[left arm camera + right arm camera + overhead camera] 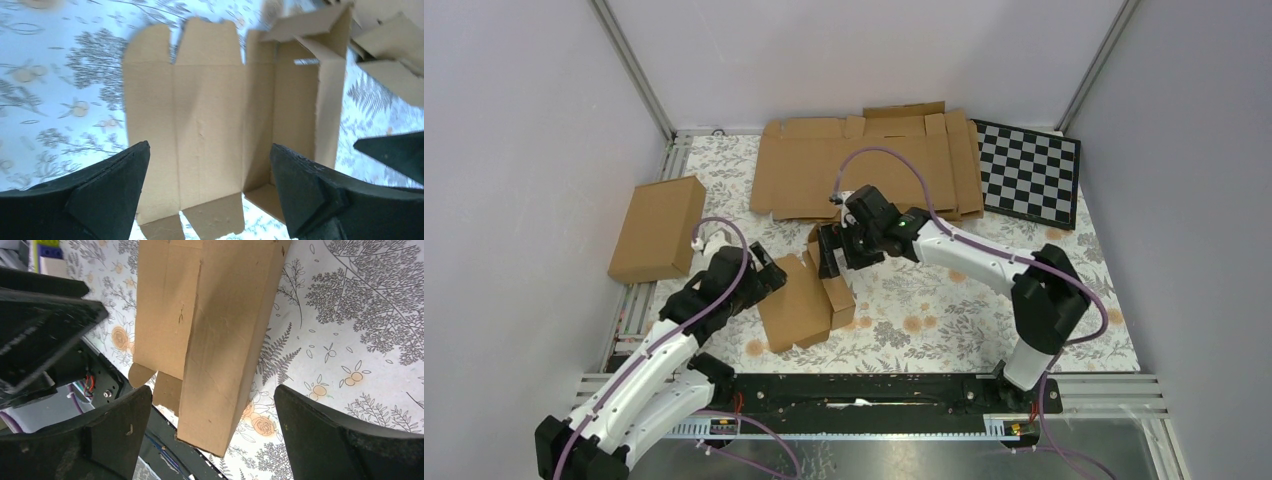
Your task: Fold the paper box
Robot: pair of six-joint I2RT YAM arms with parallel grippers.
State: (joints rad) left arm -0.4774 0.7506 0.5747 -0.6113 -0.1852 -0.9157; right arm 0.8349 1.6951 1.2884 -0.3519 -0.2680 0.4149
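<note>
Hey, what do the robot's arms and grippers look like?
The left arm and right arm have white links, black joints and a looping purple cable each. A green light glows on the right wrist. The left gripper and right gripper are black, with two wedge-shaped matte fingers.

- Top external is looking down from high, covering the whole table (944, 320).
- 2 wrist cameras are looking down close at the paper box (210, 125), shared by all 3.

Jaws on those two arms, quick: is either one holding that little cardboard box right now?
Left gripper: jaws open, holding nothing.
Right gripper: jaws open, holding nothing.
</note>
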